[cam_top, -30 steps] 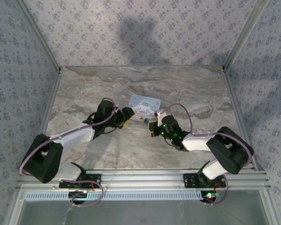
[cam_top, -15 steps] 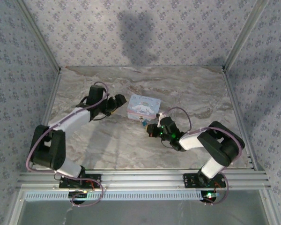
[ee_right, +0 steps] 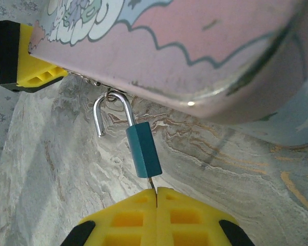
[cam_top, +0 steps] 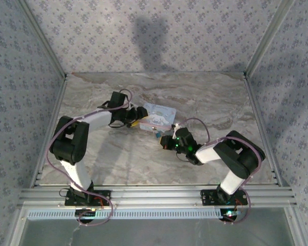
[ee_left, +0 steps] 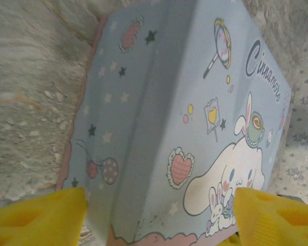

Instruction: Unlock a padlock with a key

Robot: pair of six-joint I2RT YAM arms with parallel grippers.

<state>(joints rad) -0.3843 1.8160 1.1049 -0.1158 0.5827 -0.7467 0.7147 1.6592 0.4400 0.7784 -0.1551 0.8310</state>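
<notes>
Marble tabletop [ee_right: 51, 179] below; right gripper [ee_right: 156, 192] pinches the key [ee_right: 150, 182], padlock [ee_right: 142, 148] straight ahead of its closed jaws, hanging from the tin [ee_left: 159, 102] between left gripper's [ee_left: 159, 220] open jaws.

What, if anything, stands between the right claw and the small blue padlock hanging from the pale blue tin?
Nothing visible blocks it. The right claw is just off the bottom end of the small blue padlock with the silvery shackle, and only the thin metal key it pinches spans that gap.
</notes>
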